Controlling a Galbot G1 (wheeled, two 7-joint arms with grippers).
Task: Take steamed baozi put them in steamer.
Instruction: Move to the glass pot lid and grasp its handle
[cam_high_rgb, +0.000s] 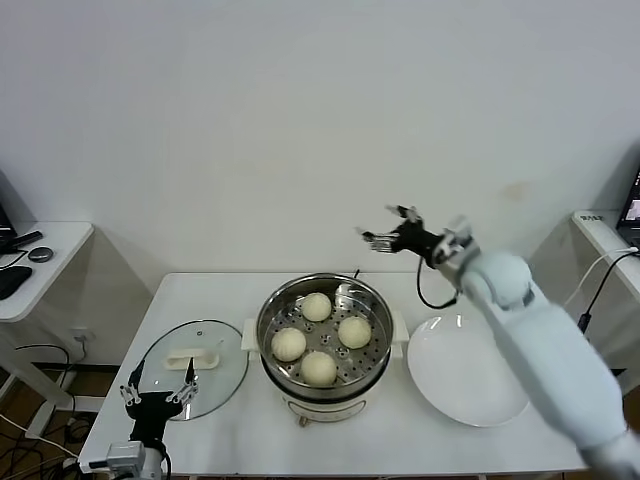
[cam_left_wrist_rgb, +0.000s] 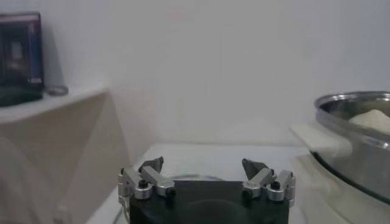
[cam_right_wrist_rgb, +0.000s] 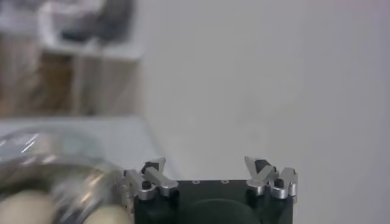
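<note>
Several pale cream steamed baozi lie on the perforated tray inside the shiny steel steamer (cam_high_rgb: 372, 298) at the table's middle: one at the back (cam_high_rgb: 316, 307), one at the right (cam_high_rgb: 354, 331), one at the left (cam_high_rgb: 289, 344), one at the front (cam_high_rgb: 318, 368). My right gripper (cam_high_rgb: 388, 228) is open and empty, raised above and behind the steamer's far right rim. In the right wrist view the steamer rim (cam_right_wrist_rgb: 73, 173) and two baozi (cam_right_wrist_rgb: 24, 207) show blurred. My left gripper (cam_high_rgb: 158, 392) is open and empty, moving above the table's front left. The left wrist view shows the steamer (cam_left_wrist_rgb: 353, 131) with one baozi (cam_left_wrist_rgb: 373, 120).
A flat white plate (cam_high_rgb: 466, 372) lies right of the steamer, under my right arm. A round glass lid (cam_high_rgb: 195, 352) with a white handle lies left of it. White side tables stand at the far left (cam_high_rgb: 45, 260) and far right (cam_high_rgb: 600, 228).
</note>
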